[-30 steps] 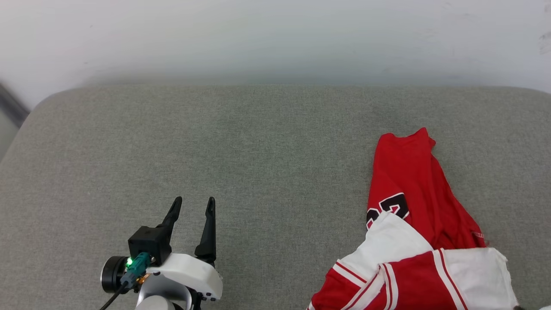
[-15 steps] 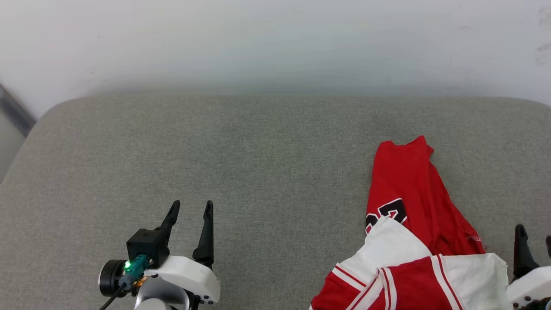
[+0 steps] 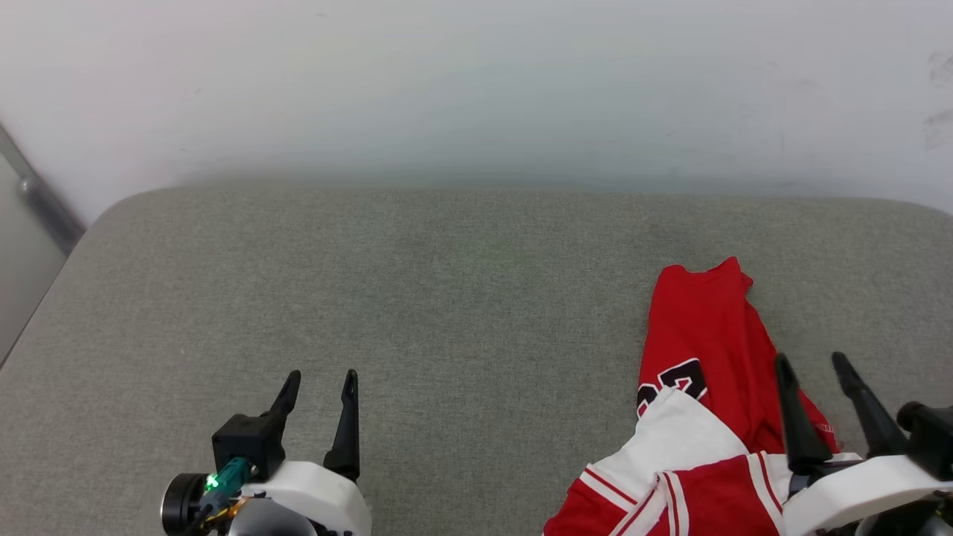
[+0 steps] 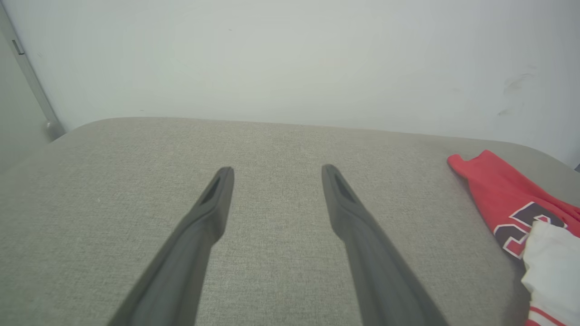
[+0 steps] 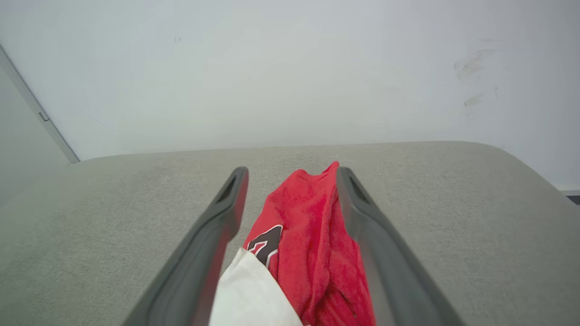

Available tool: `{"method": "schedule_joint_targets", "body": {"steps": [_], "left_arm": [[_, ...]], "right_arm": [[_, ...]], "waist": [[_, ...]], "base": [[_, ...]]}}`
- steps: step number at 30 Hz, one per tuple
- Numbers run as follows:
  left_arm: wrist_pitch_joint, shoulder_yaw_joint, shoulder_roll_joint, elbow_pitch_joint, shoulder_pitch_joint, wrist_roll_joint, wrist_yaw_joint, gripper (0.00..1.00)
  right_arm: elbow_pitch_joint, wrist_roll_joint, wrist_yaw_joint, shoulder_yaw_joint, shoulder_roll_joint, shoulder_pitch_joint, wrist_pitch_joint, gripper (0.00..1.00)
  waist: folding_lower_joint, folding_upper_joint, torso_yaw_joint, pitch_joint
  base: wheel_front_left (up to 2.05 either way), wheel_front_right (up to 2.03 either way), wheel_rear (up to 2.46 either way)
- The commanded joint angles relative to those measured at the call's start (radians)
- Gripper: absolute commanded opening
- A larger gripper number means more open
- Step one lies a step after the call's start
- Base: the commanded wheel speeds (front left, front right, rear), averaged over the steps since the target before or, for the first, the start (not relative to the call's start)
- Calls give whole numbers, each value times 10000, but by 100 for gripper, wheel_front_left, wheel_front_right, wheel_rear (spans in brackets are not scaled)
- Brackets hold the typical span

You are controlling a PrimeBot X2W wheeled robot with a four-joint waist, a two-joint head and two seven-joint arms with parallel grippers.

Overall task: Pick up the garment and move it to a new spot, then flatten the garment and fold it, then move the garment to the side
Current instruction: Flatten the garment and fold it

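Garment (image 3: 707,327): red jersey-style T-shirt with white striped-trim sleeves and black white-outlined lettering, lying crumpled at the lower right of the head view.
Right gripper (image 3: 811,359): fingers spread wide above the shirt's red part, clamping nothing; whether they touch it is unclear.
Left gripper (image 3: 322,374): lower left, fingers wide apart, empty, well apart from the shirt.
Cushion (image 3: 447,298): grey woven fabric pad with rounded corners, under everything.
Wall (image 3: 476,89): plain white, across the top.
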Motion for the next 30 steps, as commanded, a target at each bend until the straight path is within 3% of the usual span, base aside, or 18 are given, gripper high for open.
{"method": "schedule_joint_targets", "body": {"steps": [1,9,18,30], "left_arm": [[23,26,55,-42,171,-42,57,100],[791,-521,116,-620,-283,316,89,100],[3373,-2176,-661,-964,-2401,151,-1263,100],[7229,-4441,-1104,500,-3908,-172,-3021,100]], "right_arm": [[-133,-45,-3,69,50,128,67,100],[-1147,-117,-3,490,279,507,385,100],[-1775,-186,-3,363,404,609,680,100],[-1901,-314,-3,533,481,-85,458,100]], "waist": [[0,-1,-20,-20],[0,-1,-123,-3],[0,-1,-398,402],[0,-1,-1250,1789]], "base": [[0,0,0],[0,0,0],[0,0,0],[0,0,0]]}}
